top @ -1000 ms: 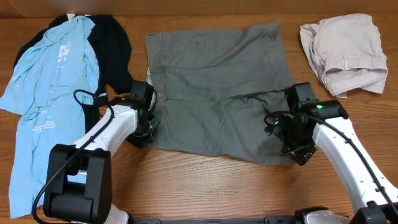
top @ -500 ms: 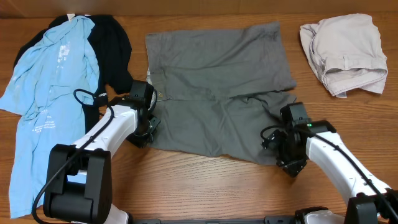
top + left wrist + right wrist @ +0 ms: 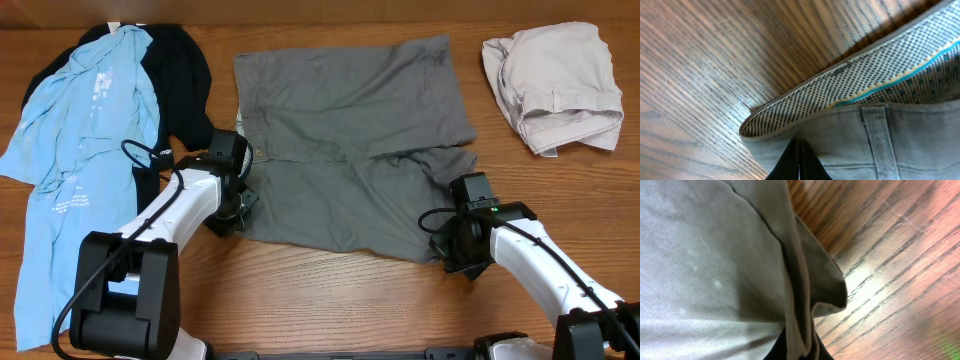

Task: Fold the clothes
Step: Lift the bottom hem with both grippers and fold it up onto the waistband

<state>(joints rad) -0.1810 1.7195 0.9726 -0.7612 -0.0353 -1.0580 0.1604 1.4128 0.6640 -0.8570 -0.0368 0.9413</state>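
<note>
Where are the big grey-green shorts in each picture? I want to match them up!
Overhead: the large grey-olive cotton shorts lie spread in the middle of the picture.
Left wrist: their waistband, with its dotted pale lining, fills the lower right.
Right wrist: their cloth covers the left side, with a folded edge running down the middle.
Shared landmark: the brown wooden table under them shows in all three.

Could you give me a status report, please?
Left gripper shut on grey-olive shorts at waistband. Right gripper shut on leg hem. Nothing in the way.
</note>
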